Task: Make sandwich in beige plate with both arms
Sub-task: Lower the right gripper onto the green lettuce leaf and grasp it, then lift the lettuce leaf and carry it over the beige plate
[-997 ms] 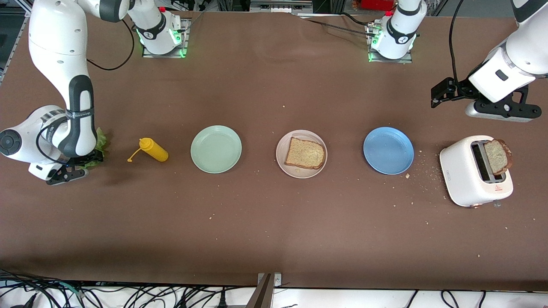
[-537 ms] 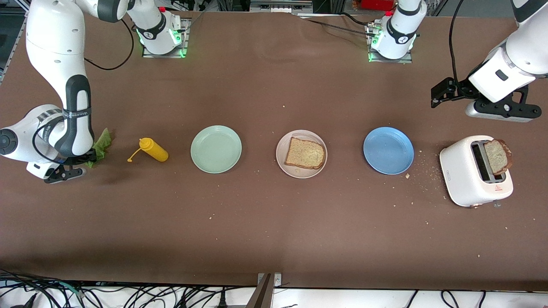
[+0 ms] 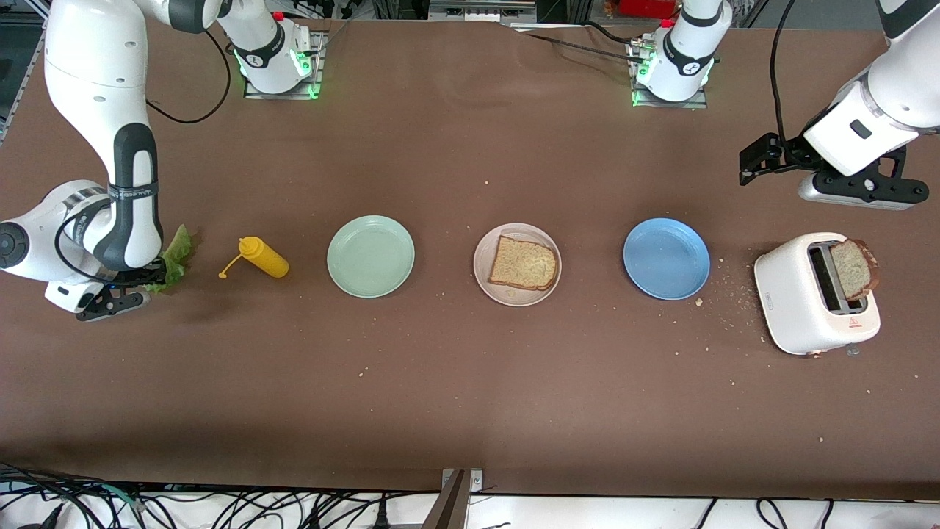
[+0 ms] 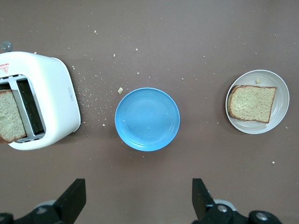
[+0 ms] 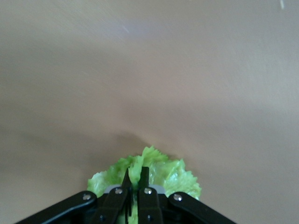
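1. My right gripper [image 5: 133, 175] has its jaws clamped on the lettuce leaf [image 3: 175, 256], at the surface's edge at the right arm's end.
2. My left gripper [image 4: 138, 198] waits, jaws wide, over the blue plate [image 4: 147, 119].
3. The beige plate [image 3: 517, 295], mid-surface, carries one bread slice [image 3: 523, 263].
4. Another slice [image 3: 852, 269] stands in the toaster [image 3: 797, 301].

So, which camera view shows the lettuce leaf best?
The right wrist view: the lettuce leaf fills its lower middle, pinched in the shut right gripper. The front view shows only a green edge beside the right arm, near the yellow bottle. The left wrist view shows none of it.
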`<move>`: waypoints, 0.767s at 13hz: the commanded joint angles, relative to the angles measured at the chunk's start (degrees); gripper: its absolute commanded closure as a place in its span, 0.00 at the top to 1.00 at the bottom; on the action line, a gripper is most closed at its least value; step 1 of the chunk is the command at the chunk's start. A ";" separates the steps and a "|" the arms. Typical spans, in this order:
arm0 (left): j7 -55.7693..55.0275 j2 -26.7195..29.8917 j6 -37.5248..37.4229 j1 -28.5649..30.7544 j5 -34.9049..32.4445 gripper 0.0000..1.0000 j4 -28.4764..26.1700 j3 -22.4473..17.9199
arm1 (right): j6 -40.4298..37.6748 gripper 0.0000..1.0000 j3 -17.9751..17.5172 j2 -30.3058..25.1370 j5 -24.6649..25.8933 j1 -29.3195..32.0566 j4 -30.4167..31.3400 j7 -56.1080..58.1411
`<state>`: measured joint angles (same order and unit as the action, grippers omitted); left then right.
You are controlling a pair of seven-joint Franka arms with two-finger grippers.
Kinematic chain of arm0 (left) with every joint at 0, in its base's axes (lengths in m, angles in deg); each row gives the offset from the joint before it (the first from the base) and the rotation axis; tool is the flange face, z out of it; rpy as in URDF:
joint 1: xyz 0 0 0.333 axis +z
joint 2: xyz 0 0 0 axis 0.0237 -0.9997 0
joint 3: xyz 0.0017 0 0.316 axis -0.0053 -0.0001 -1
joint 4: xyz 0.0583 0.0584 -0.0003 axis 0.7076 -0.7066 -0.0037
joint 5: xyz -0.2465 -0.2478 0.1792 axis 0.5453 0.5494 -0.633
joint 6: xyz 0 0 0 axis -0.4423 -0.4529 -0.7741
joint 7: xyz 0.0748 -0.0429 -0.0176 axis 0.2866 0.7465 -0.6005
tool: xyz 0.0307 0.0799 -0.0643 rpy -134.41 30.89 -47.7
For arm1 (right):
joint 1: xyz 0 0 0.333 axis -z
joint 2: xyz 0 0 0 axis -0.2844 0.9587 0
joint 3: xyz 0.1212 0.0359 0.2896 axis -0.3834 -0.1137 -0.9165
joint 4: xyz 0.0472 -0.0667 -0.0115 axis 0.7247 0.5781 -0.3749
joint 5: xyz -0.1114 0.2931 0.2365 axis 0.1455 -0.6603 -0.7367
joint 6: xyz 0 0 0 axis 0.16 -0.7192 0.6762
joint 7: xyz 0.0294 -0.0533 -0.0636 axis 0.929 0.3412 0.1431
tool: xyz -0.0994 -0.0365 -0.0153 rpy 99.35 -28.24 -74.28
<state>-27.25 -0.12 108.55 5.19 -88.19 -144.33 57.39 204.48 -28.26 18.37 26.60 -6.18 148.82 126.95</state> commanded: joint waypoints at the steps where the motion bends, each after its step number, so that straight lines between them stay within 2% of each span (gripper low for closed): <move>1: 0.67 1.31 -0.35 0.13 1.66 1.00 -0.92 -0.17 | -10.49 0.00 1.17 -2.49 -0.69 -0.06 -5.75 -0.76; 7: 0.67 1.31 -0.35 0.04 1.57 1.00 -0.92 -0.26 | -33.18 0.00 4.95 -2.49 -0.69 -0.06 -22.89 -9.71; 10: 0.67 1.31 -0.26 0.04 1.66 1.00 -0.92 -0.17 | -41.52 0.00 4.69 -2.49 -2.09 -0.93 -29.58 -17.70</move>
<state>-27.25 -0.12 108.55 5.19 -88.19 -144.33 57.38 168.40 -23.76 15.47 26.13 -6.53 123.54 114.14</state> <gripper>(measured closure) 0.000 0.938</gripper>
